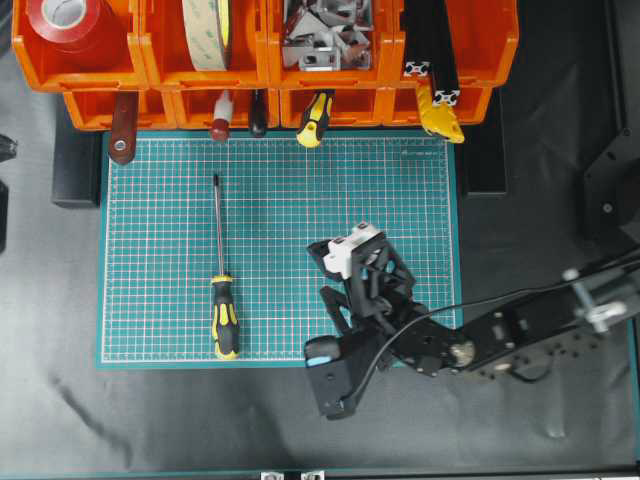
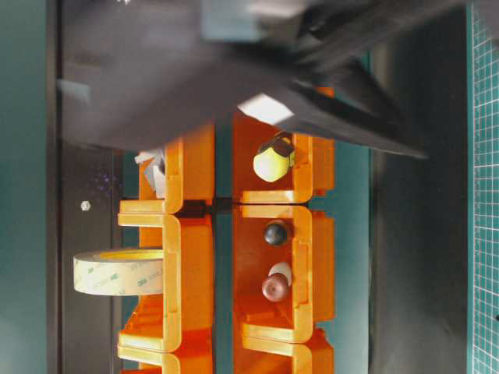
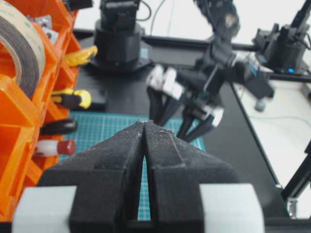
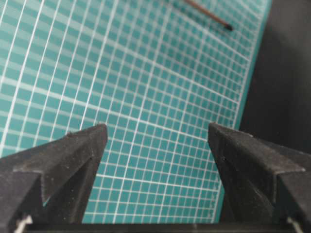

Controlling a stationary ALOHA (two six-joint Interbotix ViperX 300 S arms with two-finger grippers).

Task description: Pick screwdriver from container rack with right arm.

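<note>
The screwdriver (image 1: 220, 270) lies flat on the left half of the green mat (image 1: 400, 200), its yellow-and-black handle towards the front edge and its thin shaft pointing at the container rack (image 1: 265, 78). My right gripper (image 1: 320, 270) hovers over the mat right of the middle, a good way from the screwdriver. Its jaws stand wide open and hold nothing. In the right wrist view the gripper (image 4: 158, 128) frames bare mat, with only the screwdriver tip (image 4: 209, 14) at the top. The left gripper (image 3: 145, 124) is shut and empty, tips touching.
The rack's lower bins hold a small yellow-handled tool (image 1: 315, 118), a black handle (image 1: 258, 115), a red-handled tool (image 1: 220, 125) and a brown handle (image 1: 122, 130). Red tape (image 1: 75, 25), a tape roll (image 2: 117, 271) and metal brackets (image 1: 325, 35) fill the upper bins.
</note>
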